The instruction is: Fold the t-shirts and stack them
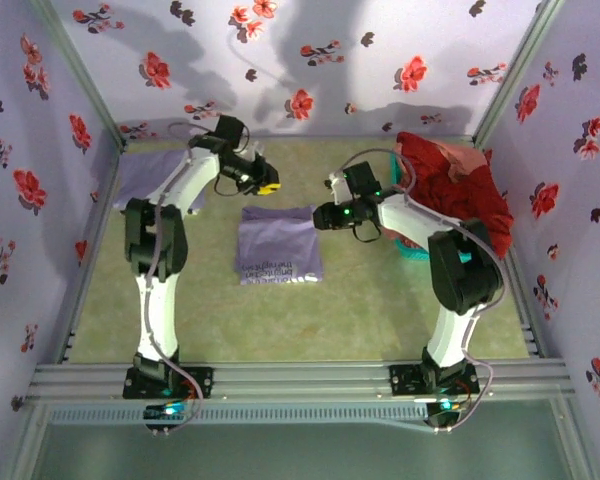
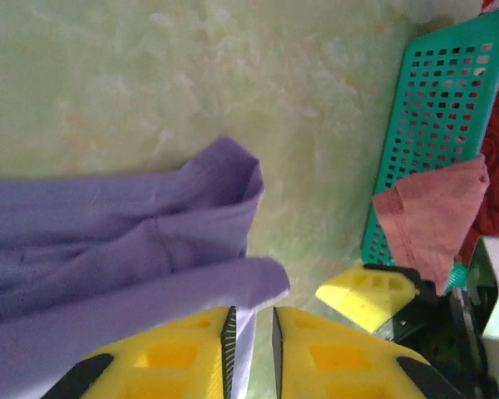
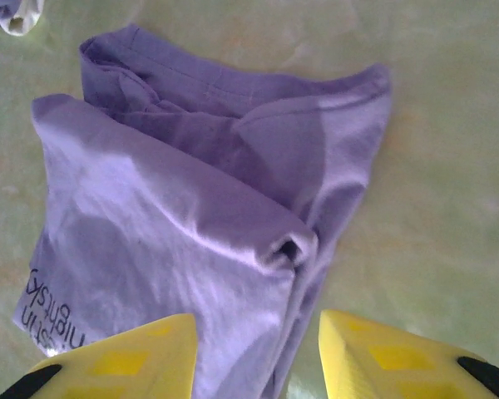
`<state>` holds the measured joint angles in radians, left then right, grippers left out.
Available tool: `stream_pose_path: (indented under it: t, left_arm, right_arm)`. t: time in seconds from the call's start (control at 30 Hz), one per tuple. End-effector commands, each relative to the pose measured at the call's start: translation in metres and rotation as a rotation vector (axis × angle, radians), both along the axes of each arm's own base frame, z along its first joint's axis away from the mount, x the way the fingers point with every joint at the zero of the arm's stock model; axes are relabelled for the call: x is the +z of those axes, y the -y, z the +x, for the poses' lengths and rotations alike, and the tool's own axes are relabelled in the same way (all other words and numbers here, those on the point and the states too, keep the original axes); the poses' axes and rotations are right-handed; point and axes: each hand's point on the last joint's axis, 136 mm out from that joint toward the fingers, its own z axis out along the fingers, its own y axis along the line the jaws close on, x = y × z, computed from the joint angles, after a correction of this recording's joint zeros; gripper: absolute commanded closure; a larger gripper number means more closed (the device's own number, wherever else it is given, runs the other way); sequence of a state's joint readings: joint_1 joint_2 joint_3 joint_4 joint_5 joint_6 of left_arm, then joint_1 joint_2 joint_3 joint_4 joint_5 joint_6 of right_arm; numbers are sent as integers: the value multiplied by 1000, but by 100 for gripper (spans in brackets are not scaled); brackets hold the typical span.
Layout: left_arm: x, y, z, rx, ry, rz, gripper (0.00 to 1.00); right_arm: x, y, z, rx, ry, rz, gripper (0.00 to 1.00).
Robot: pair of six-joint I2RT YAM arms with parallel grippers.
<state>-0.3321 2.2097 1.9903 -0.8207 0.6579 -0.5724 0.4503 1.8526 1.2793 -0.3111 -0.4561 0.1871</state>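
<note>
Top view, shirts: the lavender t-shirt (image 1: 278, 248) lies folded mid-table (image 1: 370, 300); a second lavender t-shirt (image 1: 145, 172) lies folded at the back left; the red and pink t-shirts (image 1: 450, 185) are heaped over the teal basket (image 1: 412, 252) on the right.
Top view, tools: the left gripper (image 1: 263, 185) hangs by the folded shirt's far left corner, and the right gripper (image 1: 325, 215) by its far right edge.
Left wrist, tool: the fingers are almost pressed together, with a pale strip of the lavender cloth (image 2: 108, 233) in the slit, but the cloth lies below and isn't pinched.
Left wrist, surroundings: basket wall (image 2: 432, 125), with a pink corner (image 2: 432, 216) draped over it.
Right wrist, tool: fingers part open, touching nothing, with the shirt (image 3: 191, 191) below and between them.
Right wrist, cloth: rumpled layers with a puffed top fold and lettering (image 3: 54, 312) near one corner.
Handling: light, limp and thin. It likely sags and slides layer over layer.
Hold: probably best at hems or corners, catching all the layers together, both sides level.
</note>
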Motion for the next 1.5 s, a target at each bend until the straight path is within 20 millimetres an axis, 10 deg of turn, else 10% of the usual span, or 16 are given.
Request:
stream_pose_path:
  t: [0.0, 0.57, 1.0, 1.47]
  left_arm:
    - [-23, 22, -11, -52, -113, -18, 80]
    - [-92, 54, -9, -75, -221, -35, 87]
    - [-131, 49, -32, -103, -300, 18, 89]
    - [-151, 36, -55, -150, -357, 62, 94]
  right_arm:
    - [18, -24, 21, 125, 106, 60, 53]
    - [-25, -22, 18, 111, 7, 28, 53]
    - [-5, -16, 26, 56, 10, -8, 100]
    - [-6, -17, 72, -30, 109, -49, 100]
